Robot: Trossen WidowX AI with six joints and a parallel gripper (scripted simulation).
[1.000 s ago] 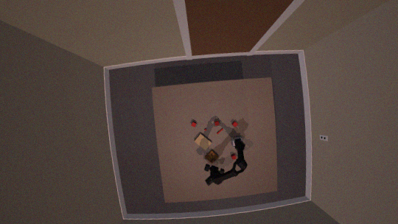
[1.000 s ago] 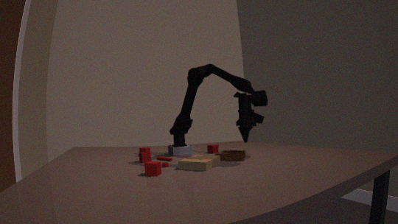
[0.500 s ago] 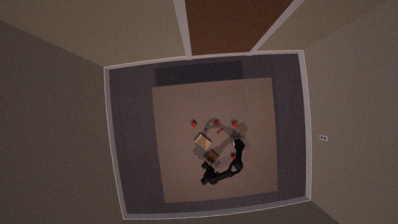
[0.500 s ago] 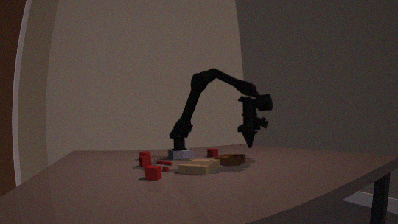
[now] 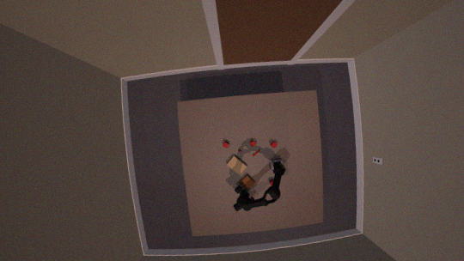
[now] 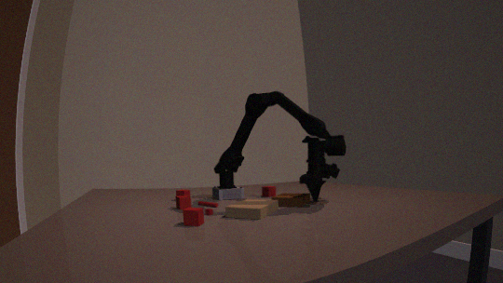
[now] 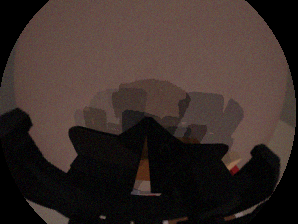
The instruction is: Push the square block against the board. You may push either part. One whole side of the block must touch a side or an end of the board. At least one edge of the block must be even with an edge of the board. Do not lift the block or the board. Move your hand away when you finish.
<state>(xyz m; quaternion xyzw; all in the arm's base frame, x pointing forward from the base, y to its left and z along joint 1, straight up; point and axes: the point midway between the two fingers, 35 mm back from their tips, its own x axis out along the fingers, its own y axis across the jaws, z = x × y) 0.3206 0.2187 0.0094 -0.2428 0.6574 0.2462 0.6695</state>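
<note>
1. The jaws of the gripper [image 6: 316, 197] are closed fully together with nothing between them; the tip points straight down and stands at the table surface, just beside the far-right end of the square block [image 6: 292, 199]. Whether the tip touches the block cannot be told.
2. The square block, dark brown, lies flat near the middle of the tabletop [image 6: 140, 251], toward the right edge in the exterior view.
3. The board [image 6: 250, 209], pale tan, lies flat just left of the block and nearer the front edge. The 2 parts appear to meet or nearly meet at 1 corner; their sides are not flush.
4. Red cubes [image 6: 193, 216] and a small red bar [image 6: 208, 204] lie left of the board, toward the left edge.
5. The arm's grey base [image 6: 228, 193] stands behind the board, toward the far edge, with 1 more red cube [image 6: 268, 191] just to its right.
</note>
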